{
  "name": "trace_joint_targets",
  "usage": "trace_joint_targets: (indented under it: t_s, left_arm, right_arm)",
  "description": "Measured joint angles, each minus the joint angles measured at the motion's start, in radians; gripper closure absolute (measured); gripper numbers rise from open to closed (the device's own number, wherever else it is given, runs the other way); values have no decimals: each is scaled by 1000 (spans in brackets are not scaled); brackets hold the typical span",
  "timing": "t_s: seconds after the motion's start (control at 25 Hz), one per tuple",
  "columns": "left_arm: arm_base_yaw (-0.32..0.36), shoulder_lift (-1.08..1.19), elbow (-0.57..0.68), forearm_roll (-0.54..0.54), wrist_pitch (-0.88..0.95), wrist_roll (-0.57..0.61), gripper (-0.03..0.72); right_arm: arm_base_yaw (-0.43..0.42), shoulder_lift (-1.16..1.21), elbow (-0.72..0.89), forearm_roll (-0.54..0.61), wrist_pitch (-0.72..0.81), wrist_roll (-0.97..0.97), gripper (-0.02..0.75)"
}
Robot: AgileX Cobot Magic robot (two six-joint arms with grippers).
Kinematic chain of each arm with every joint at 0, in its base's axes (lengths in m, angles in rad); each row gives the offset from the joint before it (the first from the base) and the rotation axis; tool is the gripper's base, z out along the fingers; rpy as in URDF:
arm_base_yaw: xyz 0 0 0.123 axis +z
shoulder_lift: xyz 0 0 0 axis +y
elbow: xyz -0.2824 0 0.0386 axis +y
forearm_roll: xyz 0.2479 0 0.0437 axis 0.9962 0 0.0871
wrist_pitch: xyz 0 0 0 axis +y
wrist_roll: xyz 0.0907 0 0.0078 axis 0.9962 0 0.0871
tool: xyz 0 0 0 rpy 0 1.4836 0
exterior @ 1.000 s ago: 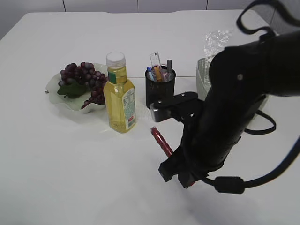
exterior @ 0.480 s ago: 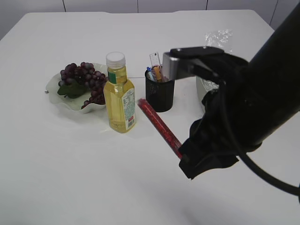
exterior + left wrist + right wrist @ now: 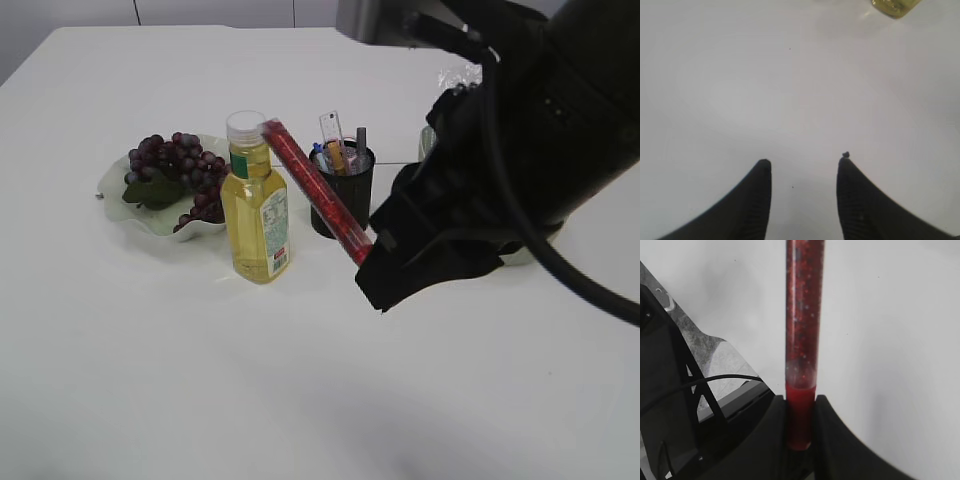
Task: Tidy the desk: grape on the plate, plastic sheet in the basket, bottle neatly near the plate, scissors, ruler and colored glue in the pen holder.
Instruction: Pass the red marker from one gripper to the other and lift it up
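My right gripper point(image 3: 368, 262) is shut on a red glitter glue tube point(image 3: 312, 189) and holds it up off the table, slanting up to the left in front of the pen holder point(image 3: 341, 194). In the right wrist view the tube point(image 3: 803, 330) sticks out from between the jaws point(image 3: 801, 410). The black mesh pen holder holds a ruler and pens. Purple grapes point(image 3: 175, 165) lie on the pale plate point(image 3: 118, 215). The yellow bottle point(image 3: 254, 205) stands upright beside the plate. My left gripper point(image 3: 802, 165) is open and empty above bare table. The plastic sheet point(image 3: 462, 82) shows behind my right arm.
My right arm fills the right half of the exterior view and hides most of the basket point(image 3: 428, 145). The bottle's base point(image 3: 894, 6) shows at the top edge of the left wrist view. The table is white.
My right gripper has lifted the glue tube from the table and swung it up toward the pen holder. The arm has risen and moved back.
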Motion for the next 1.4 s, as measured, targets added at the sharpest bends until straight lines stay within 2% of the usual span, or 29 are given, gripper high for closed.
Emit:
trace_joint_targets:
  t_s: [0.2, 0.4, 0.52, 0.64, 0.88, 1.04, 1.16, 1.28, 1.4]
  left_arm:
    - [0, -2, 6, -5, -86, 44, 368]
    - [0, -63, 113, -47, -290, 138, 370]
    - [0, -108, 224, -149, -402, 263, 370]
    - [0, -131, 295, -238, -423, 419, 370]
    - [0, -148, 336, -369, -475, 596, 370]
    - [-2, -148, 352, -474, -510, 760, 370]
    - [-38, -148, 353, -573, -518, 936, 370]
    - [-114, -148, 353, -669, -524, 1143, 372]
    - [-178, -149, 353, -707, -530, 1237, 374]
  right_arm:
    - [0, 0, 0, 8, 0, -2, 662]
    - [0, 0, 0, 10, 2, -4, 662]
    - [0, 0, 0, 22, 2, -4, 662]
    - [0, 0, 0, 41, 4, -4, 662]
    - [0, 0, 0, 45, 6, 2, 662]
    - [0, 0, 0, 45, 7, 3, 662]
    - [0, 0, 0, 45, 7, 5, 662]
    - [0, 0, 0, 47, 8, 7, 662]
    - [0, 0, 0, 47, 12, 7, 662]
